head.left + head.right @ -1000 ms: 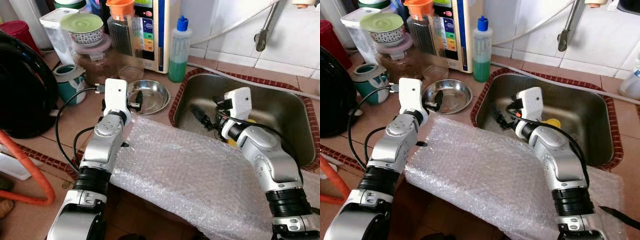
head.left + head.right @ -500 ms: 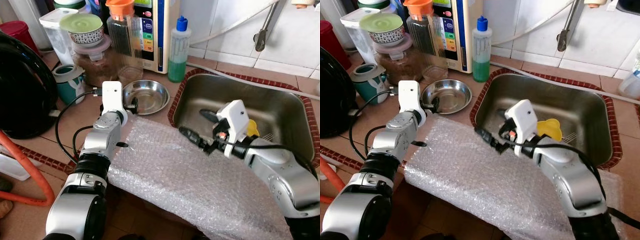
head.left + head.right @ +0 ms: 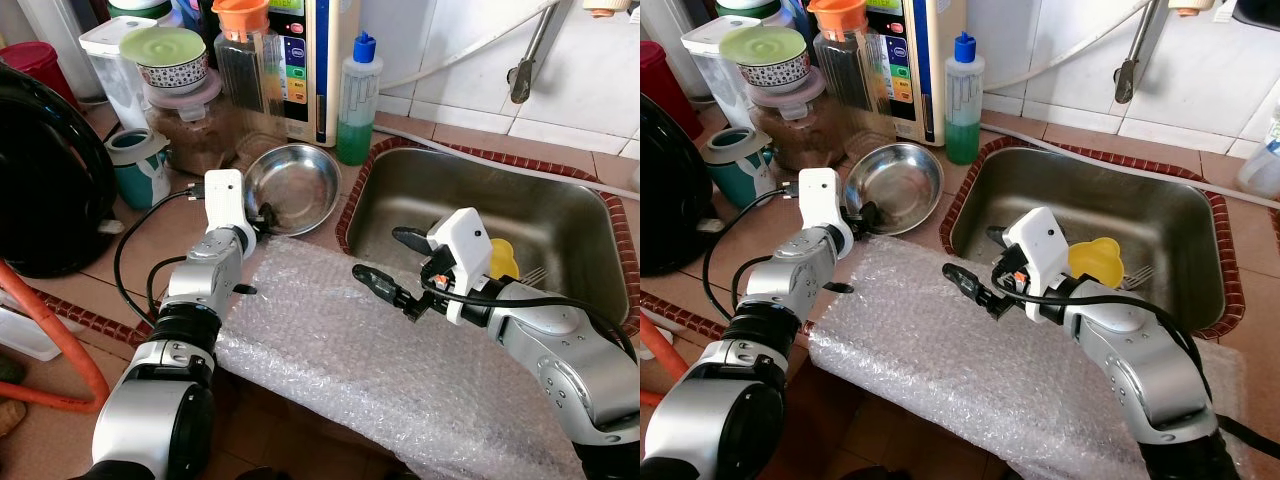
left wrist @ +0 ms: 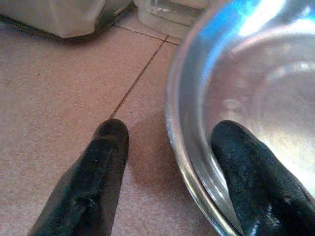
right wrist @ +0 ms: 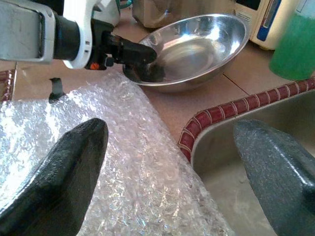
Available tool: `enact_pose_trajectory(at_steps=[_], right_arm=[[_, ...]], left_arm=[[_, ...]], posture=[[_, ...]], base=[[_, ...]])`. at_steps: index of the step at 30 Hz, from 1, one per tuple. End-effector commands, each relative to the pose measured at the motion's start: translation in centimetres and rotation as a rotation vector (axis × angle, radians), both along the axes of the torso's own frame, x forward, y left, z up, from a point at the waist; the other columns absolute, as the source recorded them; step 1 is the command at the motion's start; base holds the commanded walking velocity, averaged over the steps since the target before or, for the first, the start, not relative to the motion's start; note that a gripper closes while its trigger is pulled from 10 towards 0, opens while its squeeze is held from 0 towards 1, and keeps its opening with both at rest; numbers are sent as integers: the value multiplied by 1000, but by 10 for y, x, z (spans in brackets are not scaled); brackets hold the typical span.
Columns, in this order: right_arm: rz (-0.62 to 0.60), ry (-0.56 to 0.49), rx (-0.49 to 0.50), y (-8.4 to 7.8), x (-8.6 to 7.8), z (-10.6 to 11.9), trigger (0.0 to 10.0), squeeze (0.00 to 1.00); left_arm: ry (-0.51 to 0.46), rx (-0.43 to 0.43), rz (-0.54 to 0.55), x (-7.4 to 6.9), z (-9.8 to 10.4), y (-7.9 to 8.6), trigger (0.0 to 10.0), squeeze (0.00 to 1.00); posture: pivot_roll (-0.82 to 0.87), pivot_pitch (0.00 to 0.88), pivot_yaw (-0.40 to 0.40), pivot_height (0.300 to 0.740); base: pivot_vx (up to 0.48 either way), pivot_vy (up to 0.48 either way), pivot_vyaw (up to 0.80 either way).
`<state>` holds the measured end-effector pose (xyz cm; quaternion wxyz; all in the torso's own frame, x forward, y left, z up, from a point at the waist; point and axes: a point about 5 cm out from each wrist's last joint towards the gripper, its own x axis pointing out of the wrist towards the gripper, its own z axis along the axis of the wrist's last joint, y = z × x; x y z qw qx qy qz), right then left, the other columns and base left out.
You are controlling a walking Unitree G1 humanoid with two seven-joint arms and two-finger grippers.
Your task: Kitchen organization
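A steel bowl point(image 3: 295, 185) stands tilted on the tiled counter left of the sink point(image 3: 560, 215). My left gripper point(image 3: 263, 212) is open around its near rim; the left wrist view shows one finger point(image 4: 98, 182) outside the bowl point(image 4: 256, 98) and one inside. My right gripper point(image 3: 392, 262) hovers open and empty over the sink's left edge and the bubble wrap sheet point(image 3: 400, 370). In the right wrist view its fingers point(image 5: 54, 182) frame the wrap point(image 5: 123, 172) and the bowl point(image 5: 197, 46). A yellow plastic piece point(image 3: 1095, 260) lies in the sink.
A green soap bottle point(image 3: 357, 100), jars point(image 3: 240, 60) and a white appliance point(image 3: 305, 60) crowd the back of the counter. A teal pot point(image 3: 135, 165) and a big black appliance point(image 3: 45, 180) stand left. An orange hose point(image 3: 60, 340) curves at the front left.
The bowl has tipped up at my left gripper. My right gripper has come out of the sink and moved left, over the bubble wrap's edge.
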<state>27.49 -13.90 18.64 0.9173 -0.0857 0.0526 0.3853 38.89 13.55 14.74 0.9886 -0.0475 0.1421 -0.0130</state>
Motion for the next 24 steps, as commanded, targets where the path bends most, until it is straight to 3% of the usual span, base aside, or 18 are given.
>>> enact_pose_trajectory(at_steps=[1,20,21,22,23,24], right_arm=[[16,-7,-15,2,-3,2,10000,0],[16,-13,-29,4,-1,0,10000,0],[16,-13,-30,4,-1,-1,10000,0],[17,-13,-30,4,-1,-1,10000,0],[19,-13,-31,5,-1,-1,10000,0],[21,-13,-32,5,-1,-1,10000,0]], left_arm=[[9,7,18,2,1,4,0,0],[-27,88,148,4,11,29,0,0],[-24,89,136,4,11,27,4941,0],[-22,87,132,4,11,26,7569,0],[-18,77,124,4,11,25,9373,0],[-13,64,112,4,10,23,10000,0]], posture=[[-51,99,49,740],[-46,98,43,740],[-44,98,42,740],[-44,97,41,740],[-45,97,41,740],[-46,97,40,740]], base=[[0,0,0],[0,0,0],[0,0,0],[0,0,0],[0,0,0],[0,0,0]])
